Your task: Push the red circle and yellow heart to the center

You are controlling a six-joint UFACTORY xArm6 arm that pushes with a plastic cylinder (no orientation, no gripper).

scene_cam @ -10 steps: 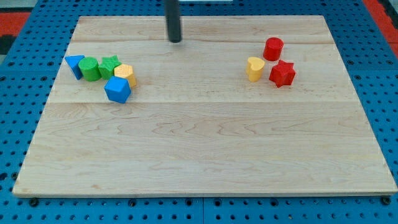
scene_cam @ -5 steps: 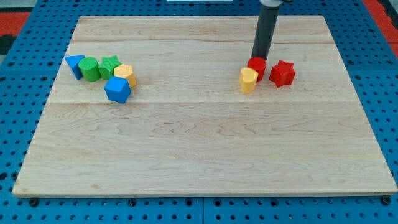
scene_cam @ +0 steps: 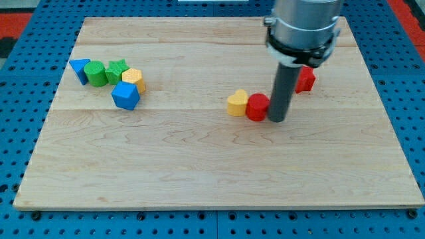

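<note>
Near the middle of the pale wooden table point(scene_cam: 199, 166), my tip point(scene_cam: 278, 120) touches the red circle block point(scene_cam: 257, 107).
The yellow heart block point(scene_cam: 237, 103) touches the circle's left; my tool is a plain rod, no jaws.

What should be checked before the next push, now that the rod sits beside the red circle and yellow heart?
1. My tip is against the red circle, on its right side in the view: ok.
2. Red circle touches the yellow heart, in line for a leftward push: ok.
3. Both at the board's centre: not ok, they lie right of and above it.
4. Red star clear of the push path: ok, it sits behind the rod.
5. Left cluster, such as the blue cube, is far off: ok.
</note>
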